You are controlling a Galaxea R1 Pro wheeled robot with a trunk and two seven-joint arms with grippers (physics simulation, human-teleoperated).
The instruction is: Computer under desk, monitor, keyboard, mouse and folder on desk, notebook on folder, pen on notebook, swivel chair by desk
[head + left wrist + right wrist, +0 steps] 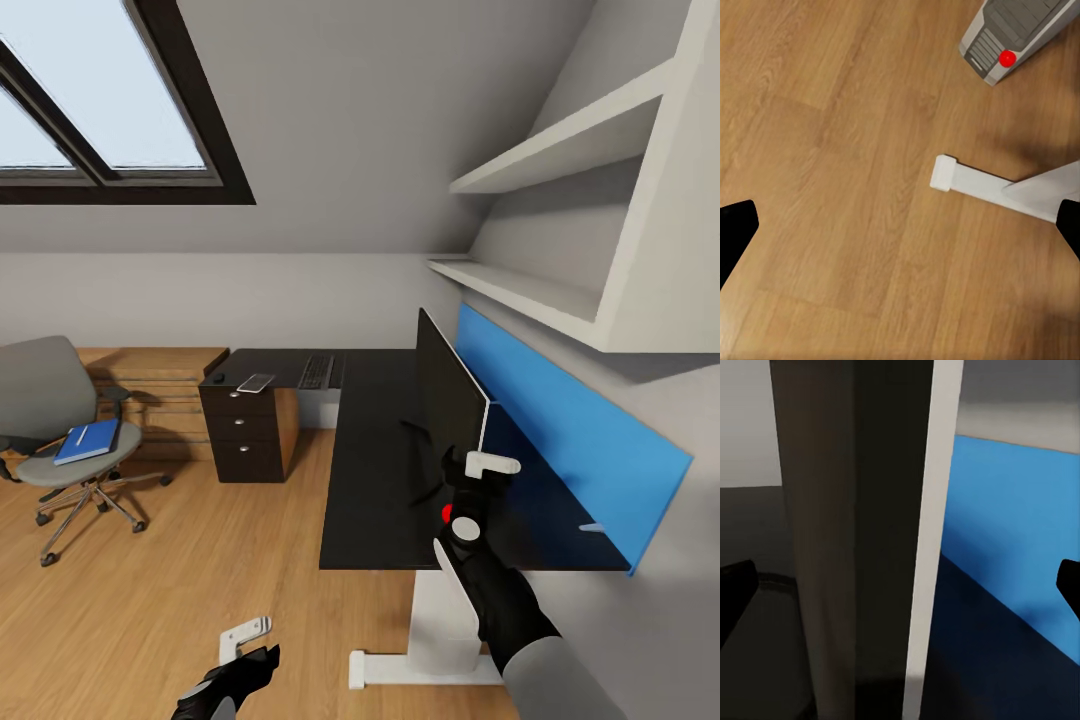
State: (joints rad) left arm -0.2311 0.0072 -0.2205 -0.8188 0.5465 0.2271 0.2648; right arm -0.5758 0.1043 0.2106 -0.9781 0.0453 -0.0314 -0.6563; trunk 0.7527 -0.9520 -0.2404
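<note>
Step in hand appears to be the monitor (452, 400): it stands edge-on at the near end of the desk (375, 470), close before the blue back panel (570, 430), black screen face, white rear edge. Right claw (482, 468) is raised at its near edge, fingers spread on either side, nothing gripped. Left claw (245, 640) hangs released over the wood floor (150, 600). Next move likely needs the fingers closed squarely on the thin panel without tipping it.

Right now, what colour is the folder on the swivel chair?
Bright blue; the folder shows best in the head view.
</note>
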